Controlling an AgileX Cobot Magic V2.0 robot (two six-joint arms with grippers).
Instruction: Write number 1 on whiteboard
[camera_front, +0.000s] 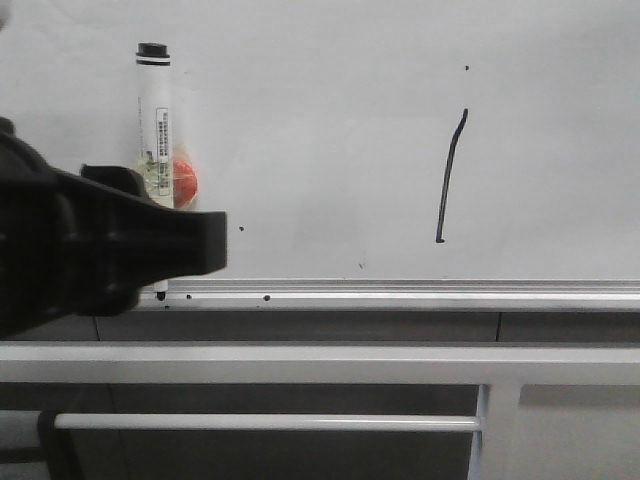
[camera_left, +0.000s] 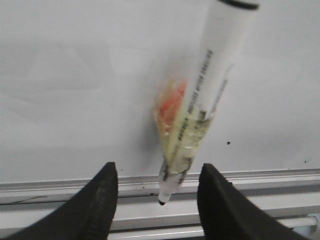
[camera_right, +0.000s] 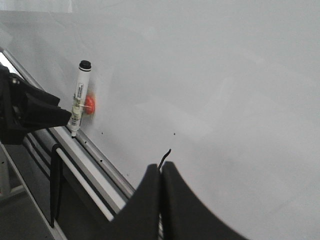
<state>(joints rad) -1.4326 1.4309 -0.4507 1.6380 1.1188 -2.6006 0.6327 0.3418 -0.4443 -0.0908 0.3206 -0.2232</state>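
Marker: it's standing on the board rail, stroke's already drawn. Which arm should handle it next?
Left. Its gripper is open, fingers either side of the marker, tip on the rail. The right gripper is shut, over by the stroke.

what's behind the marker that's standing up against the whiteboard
An orange-red blob sits behind the marker, with the whiteboard behind both. The left gripper hides the marker's lower end in the front view.
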